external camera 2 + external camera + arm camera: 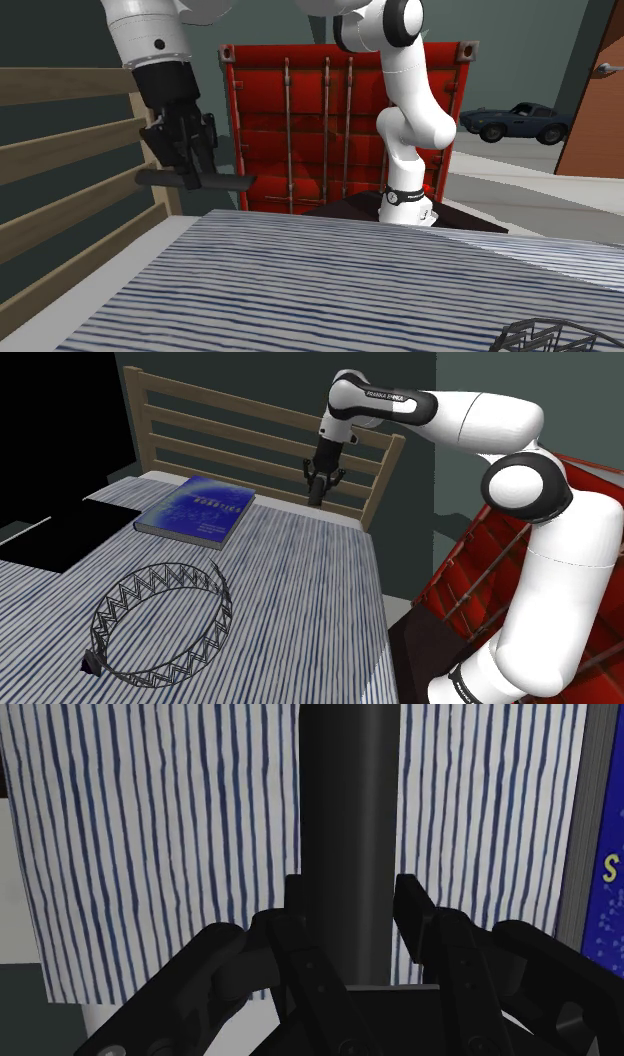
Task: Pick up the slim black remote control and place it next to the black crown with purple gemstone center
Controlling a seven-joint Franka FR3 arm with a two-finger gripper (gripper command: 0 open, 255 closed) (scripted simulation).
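Crosswise, remote (350, 814) clasped in end effector (352, 896); above bedspread (150, 834).

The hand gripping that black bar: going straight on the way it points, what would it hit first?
Probably the striped bed cover below the hand; the remote it clasps would touch first.

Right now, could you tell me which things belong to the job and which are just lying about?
Job: remote, clasped in the gripper; crown on the striped bed.
Lying about: blue book, red container, car, wooden bed rail.
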